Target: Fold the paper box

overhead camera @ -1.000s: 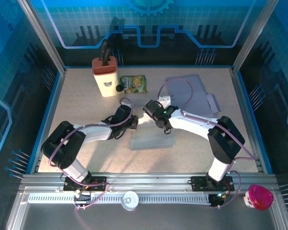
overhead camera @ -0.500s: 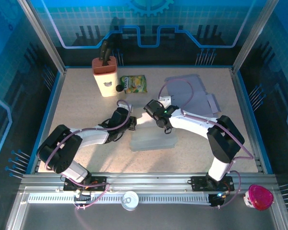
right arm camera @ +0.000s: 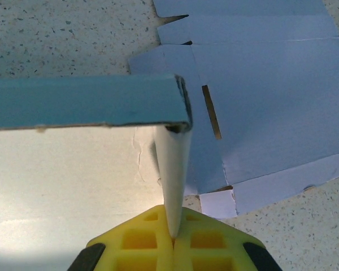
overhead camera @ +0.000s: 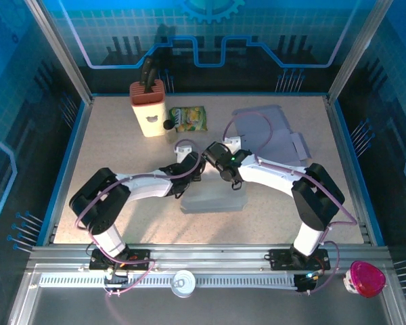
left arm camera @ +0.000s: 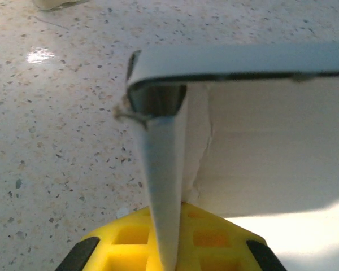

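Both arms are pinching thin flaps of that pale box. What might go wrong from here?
1. Tearing: the left gripper and the right gripper each clamp a thin flap of the paper box. The corner by the left one looks frayed, so opposing pulls could rip it.
2. Slipping: each flap is held only at the fingertips and may slide out mid-fold.
3. Snagging: the flat cardboard sheets lie close behind and could get dragged along.

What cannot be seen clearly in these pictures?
- Left wrist: left end effector cut off by bottom edge; paper box by right edge.
- Right wrist: right end effector cut off by bottom edge; flat sheet by top and right edges.
- Top view: green packet print too small.
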`<state>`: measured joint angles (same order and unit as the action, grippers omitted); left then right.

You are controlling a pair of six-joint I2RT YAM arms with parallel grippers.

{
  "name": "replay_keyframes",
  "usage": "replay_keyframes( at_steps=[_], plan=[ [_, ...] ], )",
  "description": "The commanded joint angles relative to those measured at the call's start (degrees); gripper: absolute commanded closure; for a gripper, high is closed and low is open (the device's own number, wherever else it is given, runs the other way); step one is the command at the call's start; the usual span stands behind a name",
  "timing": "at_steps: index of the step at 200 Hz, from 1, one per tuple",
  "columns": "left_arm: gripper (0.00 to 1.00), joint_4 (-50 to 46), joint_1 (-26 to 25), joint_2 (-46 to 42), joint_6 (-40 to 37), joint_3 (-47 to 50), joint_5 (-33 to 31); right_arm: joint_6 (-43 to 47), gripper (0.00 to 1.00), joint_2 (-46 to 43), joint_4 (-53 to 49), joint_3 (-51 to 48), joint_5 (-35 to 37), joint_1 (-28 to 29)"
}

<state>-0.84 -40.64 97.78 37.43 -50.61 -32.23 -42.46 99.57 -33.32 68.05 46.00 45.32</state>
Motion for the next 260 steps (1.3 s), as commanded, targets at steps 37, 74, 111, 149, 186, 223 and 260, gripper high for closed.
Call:
replay_keyframes(
  at_steps=[37, 74, 111, 149, 186, 223, 260],
  plan=[
    [1.00, -10.5, -0.2, 5.3, 8.5, -4.3, -8.3, -0.5, 1.00, -1.9, 1.4, -1.7, -1.7, 1.0],
    [1.00, -4.5, -0.3, 2.3, 2.3, -1.8, -5.2, -1.0, 1.00, -1.0, 0.7, -1.3, -1.6, 0.7],
    [0.64, 3.4, 0.2, -5.0, -5.1, 3.7, 0.2, -1.6, 1.00, -0.1, -0.3, -1.0, -1.0, 0.1],
    [0.47, 4.9, 2.2, -9.8, -9.9, 5.9, 8.7, -1.6, 1.00, 0.1, -0.5, -0.9, -1.0, -0.4],
    [0.45, 6.6, 6.6, -12.3, -11.4, 8.6, 17.5, -1.4, 1.00, -0.1, -0.6, -0.9, -1.3, -0.6],
    [0.38, 13.8, 9.2, -20.1, -14.7, 15.6, 28.2, -0.8, 1.00, -0.3, -0.2, -1.4, -1.8, -1.4],
    [0.43, 14.9, 9.9, -30.0, -14.0, 21.7, 29.9, 1.0, 1.00, -0.3, 0.9, -1.8, -2.9, -2.8]
  ],
)
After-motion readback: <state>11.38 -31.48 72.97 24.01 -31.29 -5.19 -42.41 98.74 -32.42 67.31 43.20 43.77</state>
